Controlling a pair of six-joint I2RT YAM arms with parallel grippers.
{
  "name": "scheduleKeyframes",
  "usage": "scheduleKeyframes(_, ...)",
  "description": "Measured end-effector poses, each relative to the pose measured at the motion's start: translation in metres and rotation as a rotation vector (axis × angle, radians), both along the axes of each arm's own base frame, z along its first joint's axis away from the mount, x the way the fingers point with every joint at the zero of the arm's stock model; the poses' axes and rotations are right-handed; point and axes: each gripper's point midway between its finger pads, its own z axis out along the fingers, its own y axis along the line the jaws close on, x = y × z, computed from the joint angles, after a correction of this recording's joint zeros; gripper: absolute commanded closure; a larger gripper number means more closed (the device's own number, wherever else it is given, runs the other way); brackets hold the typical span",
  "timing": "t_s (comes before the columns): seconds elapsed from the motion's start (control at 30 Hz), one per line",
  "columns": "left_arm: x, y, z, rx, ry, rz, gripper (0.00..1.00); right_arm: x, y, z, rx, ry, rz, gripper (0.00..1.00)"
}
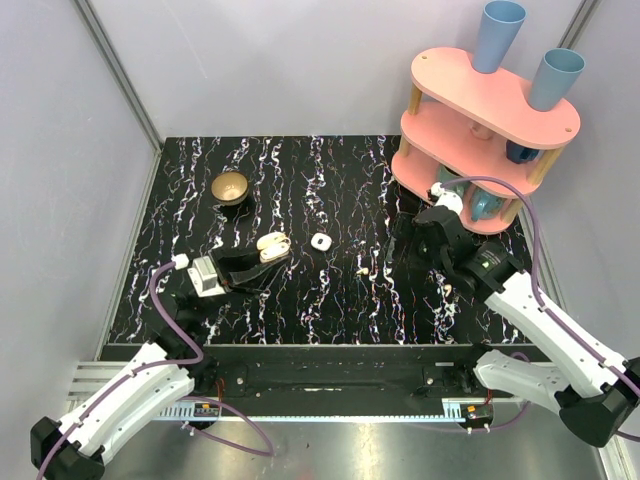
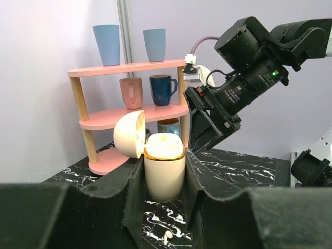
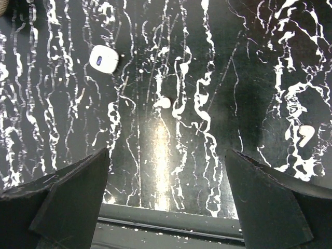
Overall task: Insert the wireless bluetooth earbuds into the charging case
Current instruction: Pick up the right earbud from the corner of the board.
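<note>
Your left hand is clamped on the cream charging case — upright, lid open. The right arm and a pink shelf stand beyond it. Your right hand is spread wide, empty, above two loose earbuds on the surface. Also present — one white case, one bowl.

Your left gripper is clamped on the open cream charging case, left of the middle of the table. Just right of it sits a small white case, then an earbud. Your right gripper hangs before the pink shelf at the far right corner.
</note>
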Motion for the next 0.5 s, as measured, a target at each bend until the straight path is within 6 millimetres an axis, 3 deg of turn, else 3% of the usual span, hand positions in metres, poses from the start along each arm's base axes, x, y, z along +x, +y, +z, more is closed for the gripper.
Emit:
scheduleKeyframes(0.2,0.002,-0.001,-0.005,0.019,0.012,0.008,1.0,0.003,-0.011,-0.02,-0.059,0.053,-0.041,0.0)
scheduleKeyframes(0.5,0.01,-0.006,-0.014,0.04,0.041,0.008,1.0,0.013,-0.056,-0.037,-0.086,0.099,-0.167,0.01)
